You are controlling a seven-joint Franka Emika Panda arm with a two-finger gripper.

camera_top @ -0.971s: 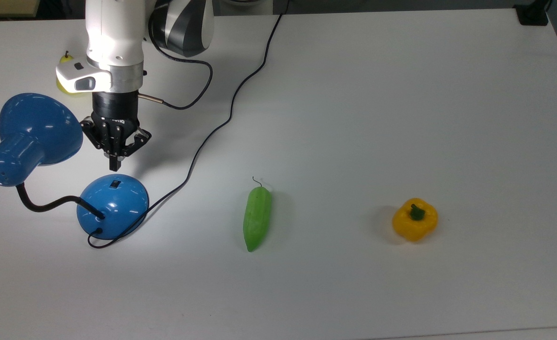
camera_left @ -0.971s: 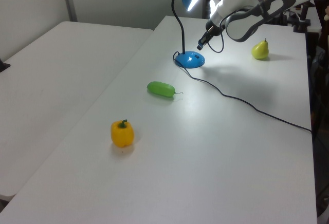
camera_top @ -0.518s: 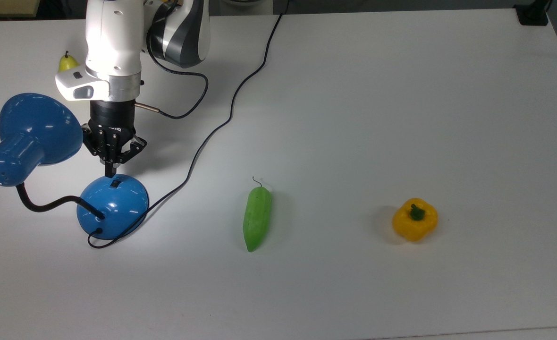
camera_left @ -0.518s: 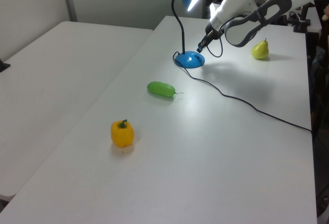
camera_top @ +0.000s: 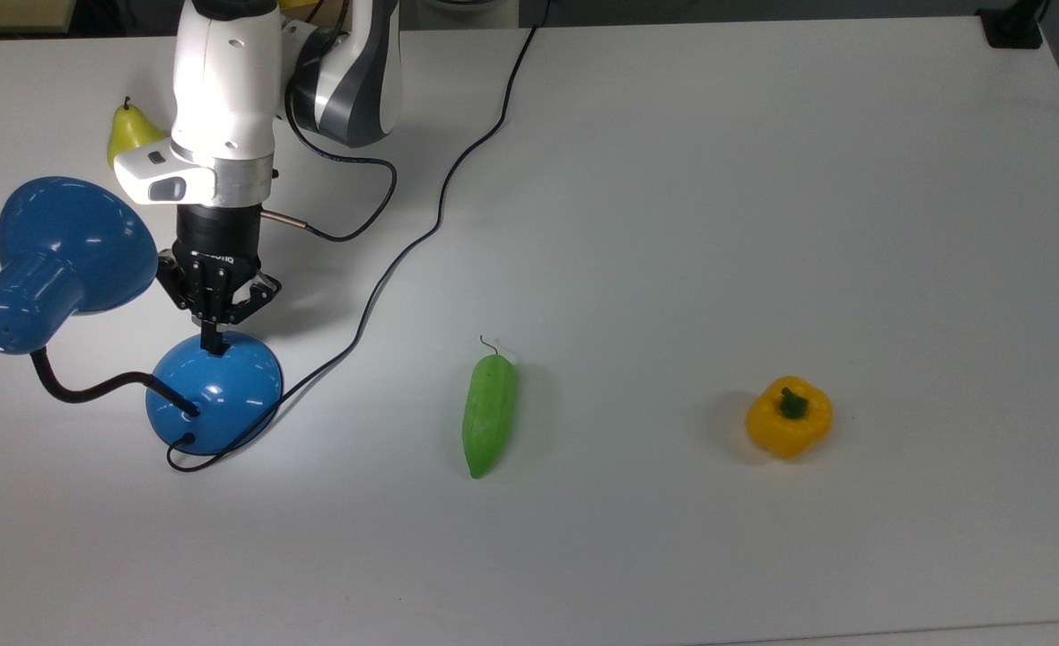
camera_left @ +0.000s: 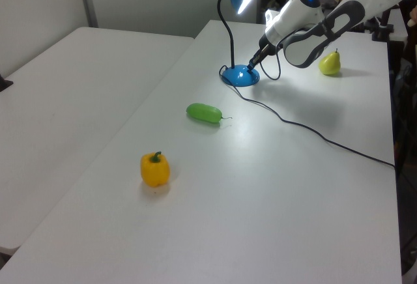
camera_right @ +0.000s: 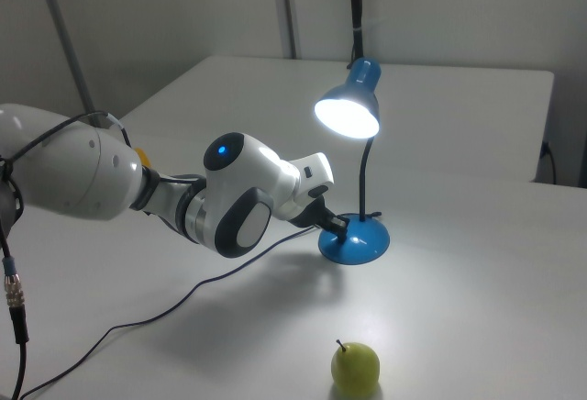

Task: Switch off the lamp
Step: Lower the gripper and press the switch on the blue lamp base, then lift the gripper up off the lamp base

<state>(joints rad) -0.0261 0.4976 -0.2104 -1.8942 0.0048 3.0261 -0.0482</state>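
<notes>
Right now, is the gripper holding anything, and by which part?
Nothing is held. The gripper, fingers together, presses its tip on the top of the lamp's base; the lamp is lit.

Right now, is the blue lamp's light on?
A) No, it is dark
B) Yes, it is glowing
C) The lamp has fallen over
B: in the right view the lamp stands upright and its shade glows bright white, while the gripper tip sits at the switch on its base.

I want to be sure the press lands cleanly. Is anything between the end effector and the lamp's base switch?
Nothing visible. The end effector is at the top of the lamp base where its switch sits; the shade is lit.
</notes>
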